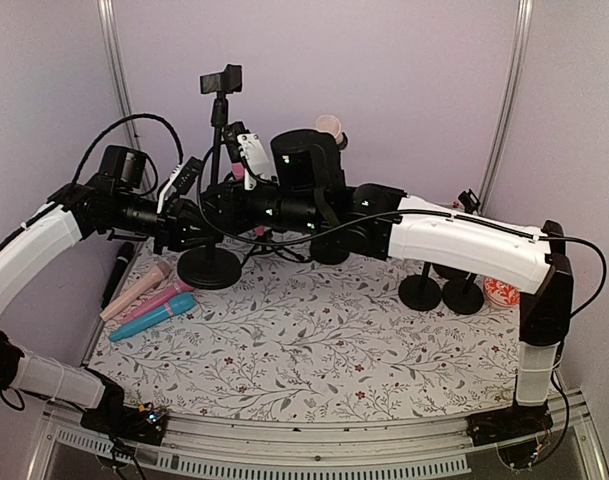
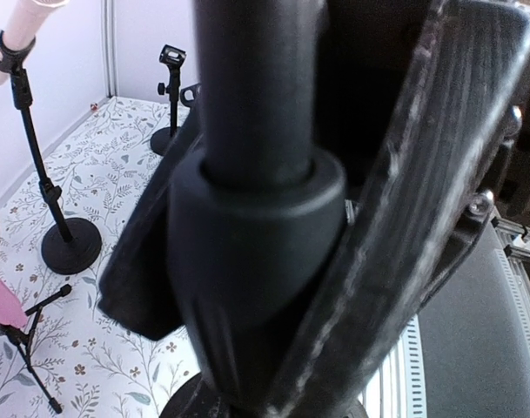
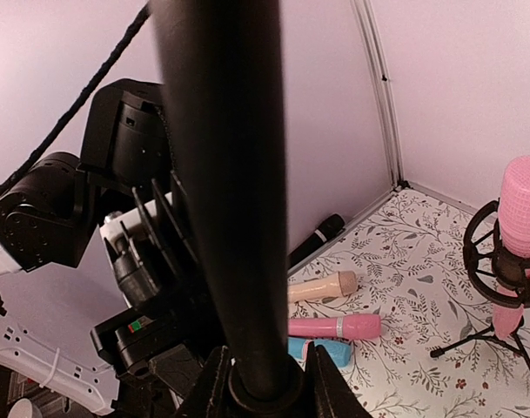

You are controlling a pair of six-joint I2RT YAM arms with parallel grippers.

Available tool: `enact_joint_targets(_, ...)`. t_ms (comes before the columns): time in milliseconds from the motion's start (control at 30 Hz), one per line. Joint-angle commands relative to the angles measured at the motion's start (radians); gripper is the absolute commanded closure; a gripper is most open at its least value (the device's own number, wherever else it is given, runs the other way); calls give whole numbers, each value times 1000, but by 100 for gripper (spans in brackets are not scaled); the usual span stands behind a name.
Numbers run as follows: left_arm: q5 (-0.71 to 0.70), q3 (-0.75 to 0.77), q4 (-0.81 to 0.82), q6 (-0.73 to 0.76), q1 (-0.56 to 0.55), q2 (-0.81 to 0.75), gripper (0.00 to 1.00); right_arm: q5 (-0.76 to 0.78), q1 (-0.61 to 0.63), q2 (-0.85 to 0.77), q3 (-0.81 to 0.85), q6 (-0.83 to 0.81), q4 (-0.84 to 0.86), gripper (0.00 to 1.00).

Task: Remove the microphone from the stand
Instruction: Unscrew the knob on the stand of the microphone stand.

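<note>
Left arm (image 1: 34, 250) and right arm (image 1: 464, 245) meet at the stand (image 1: 206, 270). Four loose microphones (image 1: 149, 300) lie left of its base.

Loose microphones (image 1: 156, 299) — 4; arms (image 1: 464, 245) — 2.

left arm (image 1: 34, 245): elbow raised, forearm level, reaching right over the table's (image 1: 314, 350) far left | left gripper (image 2: 265, 252): clamped tight on stand pole (image 2: 256, 87) at its collar | right arm (image 1: 464, 240): upright from its base at the near right corner, forearm stretched left | right gripper (image 3: 266, 383): fingers (image 3: 211, 387) pressed to both sides of the pole
</note>
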Motion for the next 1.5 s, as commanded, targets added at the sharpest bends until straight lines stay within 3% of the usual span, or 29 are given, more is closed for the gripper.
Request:
enact_joint_targets(0,55,23,38,34,-1,-5,100,-90,-17,8,42,67,36,100)
enact_joint_targets(333,268,22,-57,89,-1,-2,100,-460,-42,-45,-82,103,264,100)
enact_joint_targets(633,485,26,-89,72,-6,-6,100,-859,-43,-61,-165,138,618,100)
enact_joint_targets(967,540,12,-112,93,-6,-8,100,-1154,-47,5,-117,324,889,100)
enact_joint_targets(1000,538,12,-114,95,-6,-9,100,-1151,-49,6,-119,335,893,100)
enact_joint_targets(1033,533,14,-115,100,-6,-10,100,-1137,-53,4,-126,340,893,94)
enact_joint_targets(1133,507,28,-126,116,-4,-10,100,-1021,-72,-27,-186,330,869,45)
enact_joint_targets(1200,486,43,-132,125,3,-12,100,-874,-82,-75,-250,296,797,30)
enact_joint_targets(1333,415,78,-136,141,16,-13,100,-507,-82,-122,-247,175,496,17)
enact_joint_targets(1467,235,96,-86,114,23,-17,100,-204,-78,-113,-197,147,207,15)
